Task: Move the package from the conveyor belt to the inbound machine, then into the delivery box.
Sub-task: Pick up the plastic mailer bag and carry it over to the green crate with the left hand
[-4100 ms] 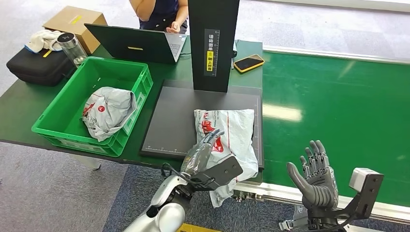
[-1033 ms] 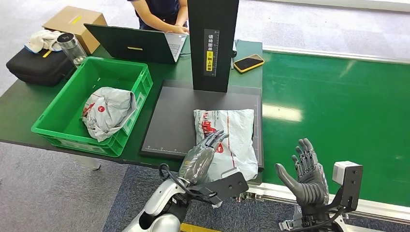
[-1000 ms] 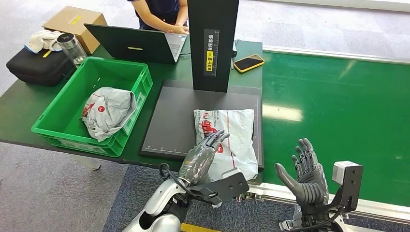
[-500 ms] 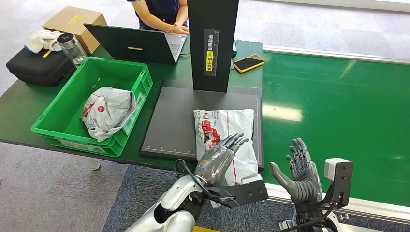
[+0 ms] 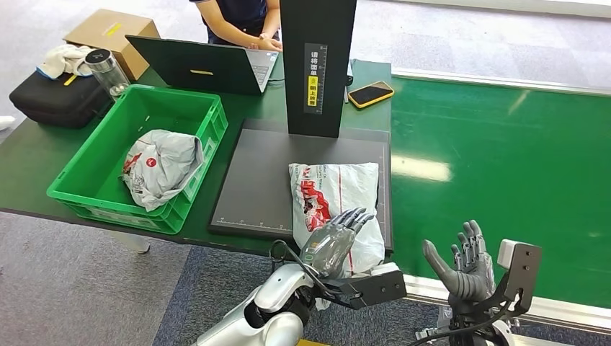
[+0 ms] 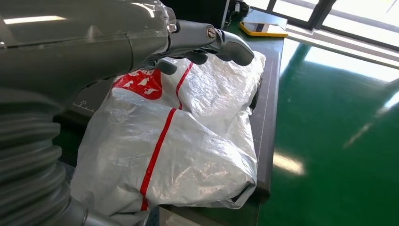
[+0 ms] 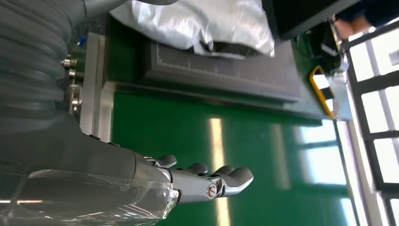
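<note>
**White plastic package on the inbound machine's dark plate**

White and crinkled, with red print and a red stripe, the package (image 5: pixel 339 205) lies on the black scanning plate (image 5: pixel 259 180) of the inbound machine, toward the plate's near right corner, its near end hanging over the front edge. The machine's black upright column (image 5: pixel 317 65) stands at the plate's far side, apart from the bag.

The left hand (image 5: pixel 333 241) is over the package's near end with its fingers stretched forward and slightly apart; in the left wrist view the fingertips (image 6: pixel 233 47) arch over the bag (image 6: pixel 188 141), and I cannot tell whether they touch it. It grips nothing.

The right hand (image 5: pixel 465 270) is raised over the near edge of the green conveyor belt (image 5: pixel 504 158), palm facing left, fingers slightly apart, holding nothing.

Left of the plate, the green delivery box (image 5: pixel 94 194) holds another grey-white bag (image 5: pixel 160 166). Behind it sit a laptop (image 5: pixel 205 66), with a person (image 5: pixel 241 18) at it, and a yellow-cased phone (image 5: pixel 371 94) beside the column.
</note>
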Motion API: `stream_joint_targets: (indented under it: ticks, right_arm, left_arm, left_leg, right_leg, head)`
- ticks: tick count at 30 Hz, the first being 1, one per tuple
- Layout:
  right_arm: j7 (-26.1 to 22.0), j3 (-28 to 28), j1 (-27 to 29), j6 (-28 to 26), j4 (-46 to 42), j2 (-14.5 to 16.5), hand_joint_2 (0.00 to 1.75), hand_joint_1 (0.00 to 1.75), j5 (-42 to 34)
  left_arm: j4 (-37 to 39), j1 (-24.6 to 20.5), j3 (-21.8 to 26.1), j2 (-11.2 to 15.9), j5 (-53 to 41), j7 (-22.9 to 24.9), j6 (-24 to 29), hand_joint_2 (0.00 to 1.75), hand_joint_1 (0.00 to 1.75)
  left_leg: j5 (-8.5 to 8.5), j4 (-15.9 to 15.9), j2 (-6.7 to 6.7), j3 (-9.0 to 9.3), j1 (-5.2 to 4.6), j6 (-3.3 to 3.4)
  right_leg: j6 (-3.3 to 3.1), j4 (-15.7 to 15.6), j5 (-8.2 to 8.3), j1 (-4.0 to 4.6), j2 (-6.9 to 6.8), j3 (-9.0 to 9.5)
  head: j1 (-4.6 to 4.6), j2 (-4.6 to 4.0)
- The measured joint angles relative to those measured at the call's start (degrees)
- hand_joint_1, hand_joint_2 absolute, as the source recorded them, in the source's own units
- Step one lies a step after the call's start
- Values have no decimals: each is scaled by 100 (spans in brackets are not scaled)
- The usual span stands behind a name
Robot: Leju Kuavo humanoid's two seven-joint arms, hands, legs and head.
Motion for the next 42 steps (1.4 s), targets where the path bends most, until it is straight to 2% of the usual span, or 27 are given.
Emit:
stream_joint_targets:
  ticks: [17, 18, 21, 22, 32, 42]
  right_arm:
    - [-61, -827, -228, -58, 741, -33, 175, 0, 96]
    - [-62, -834, -249, -37, 761, -42, 175, 0, 102]
    - [-69, -826, -308, -15, 801, -68, 175, 0, 98]
    - [-76, -814, -320, -15, 807, -81, 175, 0, 91]
    - [-161, -541, -346, -8, 681, -204, 175, 0, -1]
    - [-258, -307, -238, 127, 124, -220, 175, 0, -7]
  left_arm:
    - [214, -41, 1, -31, 98, 5, 181, 175, 0]
    - [219, -41, 1, -31, 103, 5, 203, 175, 27]
    - [241, -43, 1, -31, 107, 7, 256, 175, 158]
    - [250, -44, 1, -31, 105, 9, 267, 175, 175]
    - [338, -48, 1, -31, 83, 9, 362, 175, 175]
    - [352, -51, 1, -31, 71, -11, 474, 175, 175]
  left_leg:
    - [0, 0, 0, -1, 0, 0]
    - [0, 0, 0, -1, 0, 0]
    - [0, 0, 1, 0, 0, 0]
    - [0, 0, 0, 0, 0, 0]
    - [1, 0, 1, 0, 1, 0]
    - [0, 0, 1, 0, 1, 0]
  right_leg:
    - [0, 0, 0, 0, 1, 0]
    - [0, 0, 0, 0, 1, 0]
    - [0, 0, 0, 1, 0, 0]
    - [0, 0, 0, 1, 0, 0]
    - [0, 1, 0, 1, 0, 0]
    - [0, 1, 0, 1, 1, -1]
  head:
    - [1, 0]
    - [1, 0]
    - [0, 0]
    - [-1, 0]
    - [1, -1]
    - [0, 0]
